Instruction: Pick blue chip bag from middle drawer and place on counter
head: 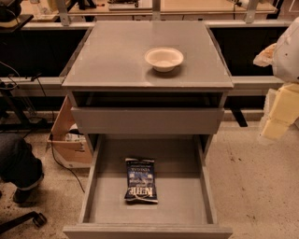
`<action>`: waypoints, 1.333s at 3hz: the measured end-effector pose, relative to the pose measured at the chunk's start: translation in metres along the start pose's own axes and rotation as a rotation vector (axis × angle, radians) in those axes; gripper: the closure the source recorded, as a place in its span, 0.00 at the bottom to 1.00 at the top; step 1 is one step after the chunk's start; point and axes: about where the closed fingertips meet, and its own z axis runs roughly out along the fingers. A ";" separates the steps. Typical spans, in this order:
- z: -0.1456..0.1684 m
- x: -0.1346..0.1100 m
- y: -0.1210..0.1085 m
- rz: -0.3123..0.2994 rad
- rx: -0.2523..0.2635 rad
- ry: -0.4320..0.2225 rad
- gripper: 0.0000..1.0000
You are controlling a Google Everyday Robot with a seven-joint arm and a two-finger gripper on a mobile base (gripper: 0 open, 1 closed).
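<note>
The blue chip bag [140,180] lies flat on the floor of the open middle drawer [180,191], a little left of centre, logo end toward the front. The drawer is pulled far out at the bottom of the camera view. The grey counter [112,56] above it carries a white bowl [164,59]. My gripper [274,122] shows as pale yellowish blocks at the right edge, hanging under the white arm [288,49]. It is to the right of the cabinet at about upper-drawer height, well away from the bag and holding nothing that I can see.
The upper drawer with the tall plain front [147,120] stands slightly out above the middle one. A cardboard box [65,142] and cables lie on the floor at the left. A person's leg and shoe [18,170] are at the far left. Wooden benches [196,6] run behind.
</note>
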 end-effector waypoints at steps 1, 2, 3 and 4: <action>0.000 0.000 0.000 0.000 0.000 0.000 0.00; 0.011 0.000 -0.001 0.005 -0.004 -0.027 0.00; 0.047 0.002 0.006 -0.003 -0.041 -0.091 0.00; 0.110 0.005 0.013 -0.013 -0.076 -0.181 0.00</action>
